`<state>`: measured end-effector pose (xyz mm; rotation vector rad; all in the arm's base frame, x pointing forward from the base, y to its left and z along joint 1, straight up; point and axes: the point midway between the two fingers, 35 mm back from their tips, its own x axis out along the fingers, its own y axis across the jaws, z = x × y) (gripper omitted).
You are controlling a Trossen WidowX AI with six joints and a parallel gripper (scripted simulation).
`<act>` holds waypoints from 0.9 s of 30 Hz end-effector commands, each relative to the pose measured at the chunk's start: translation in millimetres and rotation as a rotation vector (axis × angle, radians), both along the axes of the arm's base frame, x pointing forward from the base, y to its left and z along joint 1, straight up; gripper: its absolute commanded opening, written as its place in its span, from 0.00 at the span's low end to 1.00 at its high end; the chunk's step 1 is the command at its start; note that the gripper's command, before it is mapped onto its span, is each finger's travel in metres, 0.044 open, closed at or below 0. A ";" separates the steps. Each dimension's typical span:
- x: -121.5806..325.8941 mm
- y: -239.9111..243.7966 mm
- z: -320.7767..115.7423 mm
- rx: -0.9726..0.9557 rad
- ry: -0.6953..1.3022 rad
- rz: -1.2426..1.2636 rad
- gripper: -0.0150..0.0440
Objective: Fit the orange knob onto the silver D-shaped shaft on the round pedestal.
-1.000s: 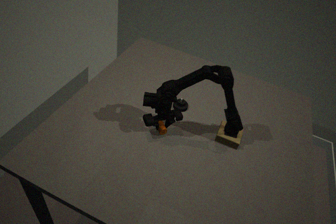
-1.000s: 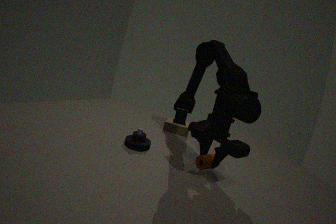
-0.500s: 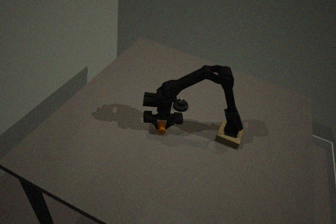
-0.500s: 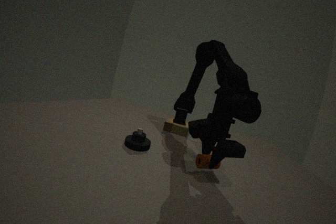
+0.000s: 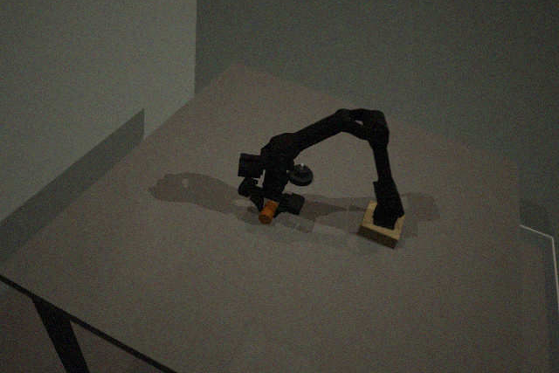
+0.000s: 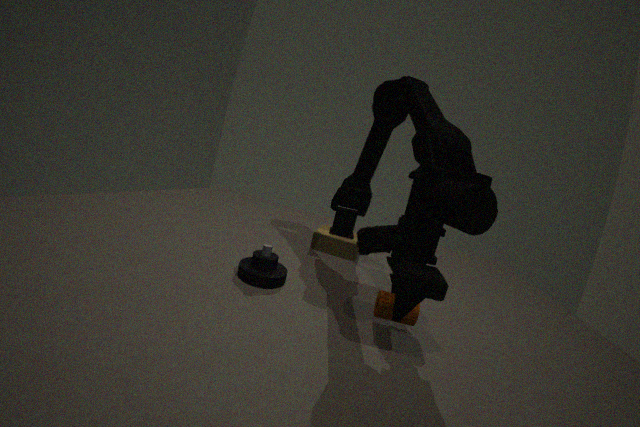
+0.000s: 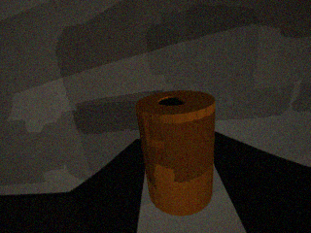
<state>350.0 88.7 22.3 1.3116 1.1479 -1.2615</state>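
Observation:
The orange knob [image 5: 267,213] [image 6: 384,305] [image 7: 180,150] is a cylinder held with its axis roughly level, a little above the table. In the wrist view, its end with the dark hole faces up the picture; the hole's flat side cannot be made out. My gripper [image 5: 271,206] [image 6: 398,310] [image 7: 175,142] is shut on the knob, one dark finger on each side. The dark round pedestal [image 5: 300,178] [image 6: 261,278] stands apart from the gripper, to its left in the exterior view. The small silver shaft [image 5: 302,165] [image 6: 267,251] stands upright on it; its flat side is unclear.
The arm's pale wooden base block [image 5: 378,234] [image 6: 334,246] is right of the gripper in the top view and behind the pedestal in the exterior view. The grey table [image 5: 271,306] [image 6: 129,339] carries broad arm shadows. The picture is dark and grainy.

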 end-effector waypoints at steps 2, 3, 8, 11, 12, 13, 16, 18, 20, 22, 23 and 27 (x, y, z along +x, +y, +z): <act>1.1 0.0 3.5 0.001 -0.008 -0.042 0.56; 1.1 0.0 3.5 0.002 -0.008 -0.069 0.56; 1.1 0.0 3.5 0.007 -0.006 -0.238 0.56; 1.1 0.0 3.5 0.011 -0.004 -0.339 0.56; 1.1 0.0 3.5 0.012 -0.004 -0.373 0.56; 1.1 0.0 3.5 0.013 -0.003 -0.406 0.56; 1.1 0.0 3.5 0.016 -0.002 -0.508 0.56; 1.1 0.0 3.4 0.018 -0.001 -0.569 0.56; 1.1 0.0 3.4 0.018 0.000 -0.590 0.56; 1.1 0.0 3.4 0.018 0.000 -0.590 0.56; 1.1 0.0 3.4 0.018 0.000 -0.590 0.56; 1.4 0.1 -6.1 0.018 0.000 -0.590 0.56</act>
